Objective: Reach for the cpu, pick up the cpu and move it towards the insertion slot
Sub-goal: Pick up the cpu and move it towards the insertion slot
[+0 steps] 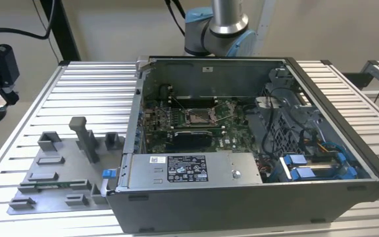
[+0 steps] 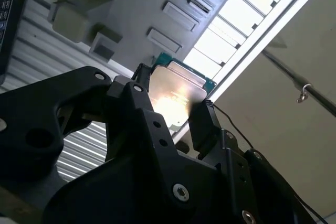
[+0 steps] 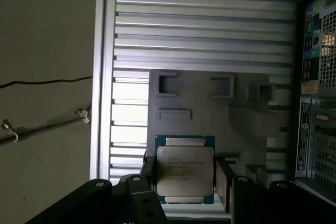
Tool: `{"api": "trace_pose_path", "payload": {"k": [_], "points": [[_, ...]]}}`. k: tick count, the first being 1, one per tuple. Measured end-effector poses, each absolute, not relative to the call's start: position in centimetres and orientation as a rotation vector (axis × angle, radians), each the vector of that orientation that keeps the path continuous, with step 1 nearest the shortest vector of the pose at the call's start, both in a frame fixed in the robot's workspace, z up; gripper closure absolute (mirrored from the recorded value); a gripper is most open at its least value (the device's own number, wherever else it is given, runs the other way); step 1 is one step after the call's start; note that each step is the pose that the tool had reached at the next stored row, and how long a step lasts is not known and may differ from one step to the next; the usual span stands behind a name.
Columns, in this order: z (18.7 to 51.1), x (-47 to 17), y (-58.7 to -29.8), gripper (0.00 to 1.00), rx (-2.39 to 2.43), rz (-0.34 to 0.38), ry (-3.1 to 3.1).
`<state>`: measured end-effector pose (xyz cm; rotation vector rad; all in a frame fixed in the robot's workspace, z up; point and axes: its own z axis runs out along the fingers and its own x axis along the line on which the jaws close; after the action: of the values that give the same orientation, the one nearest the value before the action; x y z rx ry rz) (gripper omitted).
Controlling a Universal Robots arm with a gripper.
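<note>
End effector point(image 3: 185, 173) is clamped narrow on the cpu point(image 3: 185, 167). Black fingers point(image 3: 223, 183) press two opposite edges, and the chip sits right between the tips. Silver lid faces the camera in both wrist views, with a green rim around it. Chip is up in the air, off the grey fixture plate point(image 3: 210, 124) seen behind it in the first wrist view.

Insertion slot point(image 1: 197, 116) is mid-board inside the open PC case point(image 1: 334, 163): silver frame, dark centre. It is well apart from the fixture plate.

Case stands mid-counter. Fixture plate lies just beside it, toward the near corner of the counter point(image 1: 91, 84) at the exterior view's left. Counter top is ribbed aluminium slats. Arm base point(image 1: 219, 29) rises behind the case at the counter's far edge.

Room: plain beige wall point(image 1: 124, 24) and a black upright post point(image 1: 61, 29) at the exterior view's left. In the first wrist view a thin cable point(image 3: 47, 82) runs over a beige surface past the counter edge.
</note>
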<state>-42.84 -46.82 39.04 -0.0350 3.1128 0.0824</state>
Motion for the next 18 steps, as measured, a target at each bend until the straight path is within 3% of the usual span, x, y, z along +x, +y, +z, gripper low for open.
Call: {"api": "trace_pose_path", "payload": {"k": [18], "points": [[39.0, -36.2, -46.8, 1.00, -0.035, 0.083, 3.119]]}}
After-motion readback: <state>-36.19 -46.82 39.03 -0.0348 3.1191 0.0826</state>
